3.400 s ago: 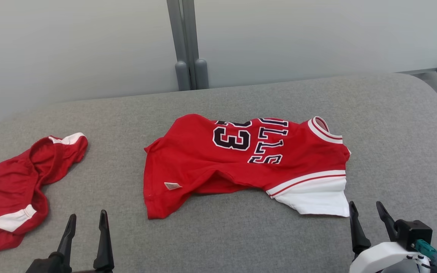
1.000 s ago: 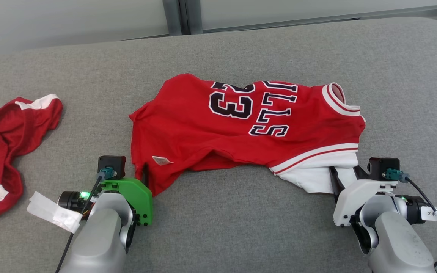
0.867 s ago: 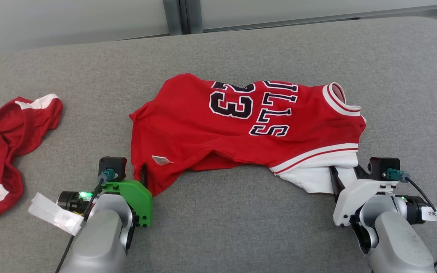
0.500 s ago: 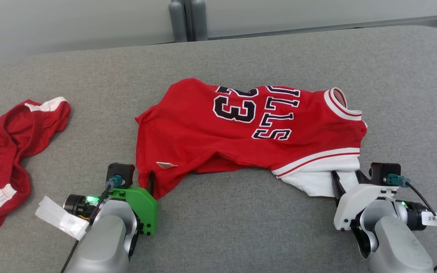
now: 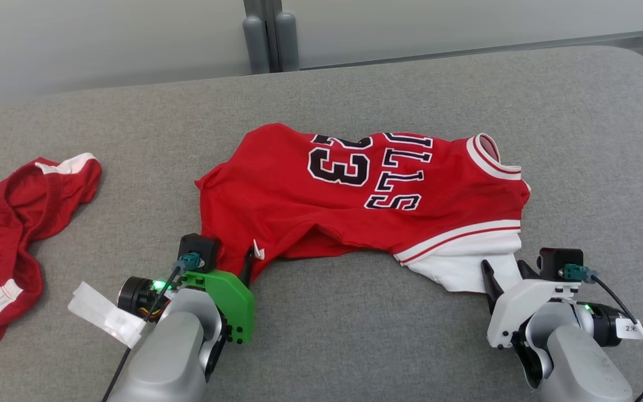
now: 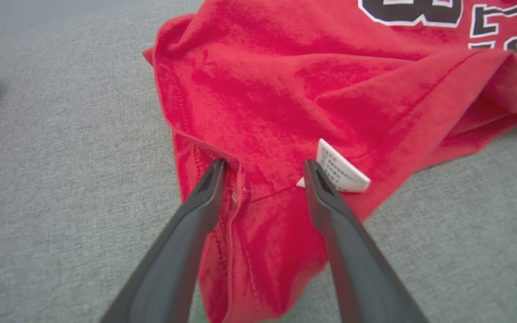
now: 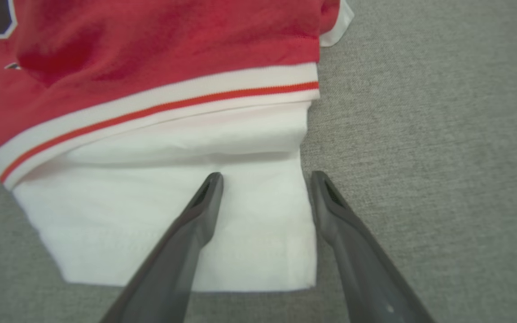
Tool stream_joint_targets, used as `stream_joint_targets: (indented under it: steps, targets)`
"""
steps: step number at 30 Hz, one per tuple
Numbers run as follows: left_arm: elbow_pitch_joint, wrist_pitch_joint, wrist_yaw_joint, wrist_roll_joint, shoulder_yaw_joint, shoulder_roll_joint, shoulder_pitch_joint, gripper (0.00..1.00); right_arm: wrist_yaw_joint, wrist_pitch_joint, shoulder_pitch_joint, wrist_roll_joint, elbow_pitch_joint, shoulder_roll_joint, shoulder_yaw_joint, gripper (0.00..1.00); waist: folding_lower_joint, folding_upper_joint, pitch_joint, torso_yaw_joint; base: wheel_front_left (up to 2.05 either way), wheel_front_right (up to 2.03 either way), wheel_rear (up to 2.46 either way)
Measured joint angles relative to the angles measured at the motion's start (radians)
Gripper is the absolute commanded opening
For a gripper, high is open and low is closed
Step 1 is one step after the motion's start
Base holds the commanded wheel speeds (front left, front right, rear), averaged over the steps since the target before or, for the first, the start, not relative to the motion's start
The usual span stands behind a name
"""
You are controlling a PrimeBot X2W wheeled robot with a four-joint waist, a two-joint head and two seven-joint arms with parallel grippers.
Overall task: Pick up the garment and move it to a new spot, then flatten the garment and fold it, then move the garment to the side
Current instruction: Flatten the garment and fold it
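Observation:
The garment (image 5: 355,206) is a red jersey with dark "23" lettering and a white sleeve (image 5: 466,268), lying crumpled on the grey padded surface (image 5: 355,335). My left gripper (image 5: 232,258) is at its near-left hem corner. In the left wrist view the left gripper (image 6: 264,165) is open, its fingers pressed down on either side of a bunched fold of red cloth (image 6: 263,89), beside a white label (image 6: 339,170). My right gripper (image 5: 502,267) is at the sleeve's near-right corner. There the right gripper (image 7: 266,177) stands open, with the white sleeve (image 7: 173,215) under its fingers.
A second red and white garment (image 5: 9,234) lies crumpled at the far left of the surface. A pale wall with two grey posts (image 5: 268,33) runs behind the surface's far edge. Bare grey padding lies in front of and to the right of the jersey.
The head camera has shifted. My left gripper has pushed right into the hem corner, bunching the cloth and tipping the label up, and its jaws have narrowed a little. The right gripper stays open on the sleeve.

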Motion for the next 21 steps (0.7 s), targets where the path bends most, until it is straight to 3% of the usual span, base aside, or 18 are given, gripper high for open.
stream_joint_targets:
  steps: [4, 8, 9, 10, 12, 16, 17, 18, 19, 20, 21]
  targets:
    - [-0.009, 0.011, 0.021, -0.015, -0.018, 0.000, 0.003, 0.80, 0.000, -0.003, 0.000, 0.000, 0.007, 0.000, -0.002, 1.00, 0.0000, 0.0000, 0.000, 0.000, 0.00, 0.00, 0.00]
    - [0.002, 0.024, 0.053, -0.033, -0.012, 0.000, 0.002, 0.64, 0.000, 0.000, -0.007, 0.003, 0.018, 0.001, -0.002, 1.00, 0.0000, 0.0000, 0.009, -0.003, 0.00, 0.00, 0.00]
    - [0.004, 0.024, 0.053, -0.034, -0.011, 0.000, 0.001, 0.55, 0.001, 0.003, -0.008, 0.003, 0.021, 0.001, -0.001, 1.00, 0.0000, 0.0000, 0.013, -0.004, 0.00, 0.00, 0.00]
    - [0.007, 0.025, 0.055, -0.036, -0.010, 0.000, -0.003, 0.35, 0.001, 0.012, -0.014, 0.003, 0.025, 0.001, 0.000, 1.00, 0.0000, 0.0000, 0.020, -0.005, 0.00, 0.00, 0.00]
    - [0.009, 0.023, 0.056, -0.039, -0.010, 0.001, -0.009, 0.31, 0.001, 0.025, -0.021, 0.004, 0.030, 0.000, 0.009, 1.00, 0.0000, 0.0000, 0.028, -0.005, 0.00, 0.00, 0.00]
    - [0.011, 0.014, 0.060, -0.047, -0.010, 0.001, -0.013, 0.34, 0.000, 0.045, -0.025, 0.015, 0.031, -0.005, 0.032, 1.00, 0.0000, 0.0000, 0.038, -0.002, 0.00, 0.00, 0.00]
    - [0.013, 0.014, 0.062, -0.049, -0.010, 0.001, -0.013, 0.30, 0.000, 0.050, -0.026, 0.020, 0.031, -0.007, 0.040, 1.00, 0.0000, 0.0000, 0.039, -0.001, 0.00, 0.00, 0.00]
    - [0.015, 0.013, 0.062, -0.051, -0.010, 0.001, -0.013, 0.27, 0.000, 0.060, -0.027, 0.026, 0.031, -0.010, 0.051, 0.92, 0.0000, 0.0000, 0.040, 0.000, 0.00, 0.00, 0.00]
    - [0.017, 0.012, 0.064, -0.055, -0.009, 0.001, -0.013, 0.14, -0.001, 0.067, -0.027, 0.032, 0.031, -0.011, 0.061, 0.48, 0.0000, 0.0000, 0.041, 0.001, 0.00, 0.00, 0.00]
    - [0.018, 0.007, 0.065, -0.058, -0.008, 0.001, -0.013, 0.00, -0.002, 0.071, -0.028, 0.037, 0.031, -0.015, 0.070, 0.40, 0.0000, 0.0000, 0.041, 0.003, 0.00, 0.00, 0.00]
    - [0.020, 0.004, 0.066, -0.060, -0.008, 0.001, -0.013, 0.00, -0.002, 0.078, -0.029, 0.039, 0.030, -0.017, 0.077, 0.30, 0.0000, 0.0000, 0.041, 0.003, 0.00, 0.00, 0.00]
